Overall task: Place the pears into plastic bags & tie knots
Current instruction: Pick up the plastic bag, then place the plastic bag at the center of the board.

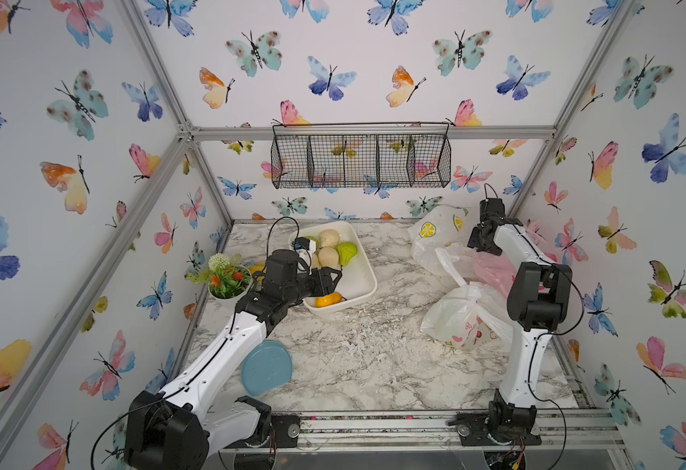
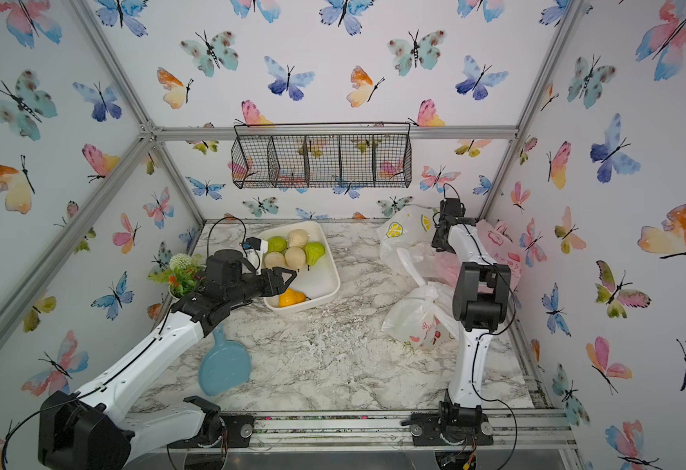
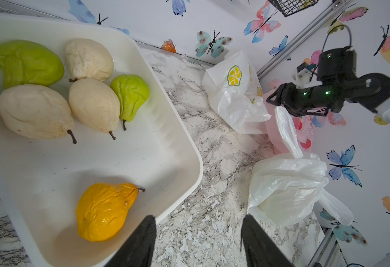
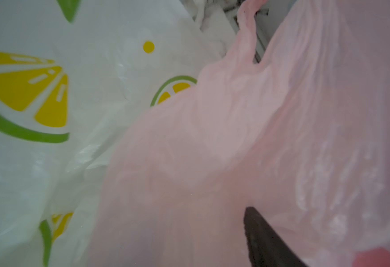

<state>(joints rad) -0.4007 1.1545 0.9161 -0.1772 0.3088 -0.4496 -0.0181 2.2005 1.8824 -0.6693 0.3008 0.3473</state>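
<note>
Six pears [image 3: 94,104] are lying in a tray [image 3: 120,159] as the left hand [image 3: 198,218] is hovering spread at its rim, the right hand [image 1: 478,243], grip unclear, touching the pink bag [image 4: 212,138].

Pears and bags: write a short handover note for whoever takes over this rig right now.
Left gripper: open and empty, over the tray edge beside the orange pear.
Right gripper: down at the pink bag; whether it grips cannot be told.
The six visible pears lie in the tray: two green, three cream, one orange.
Done: the bunny bag bulges, and its handles look tied in a knot.
Left: put the tray's pears into the pink bag and the lemon bag, then tie both.
</note>
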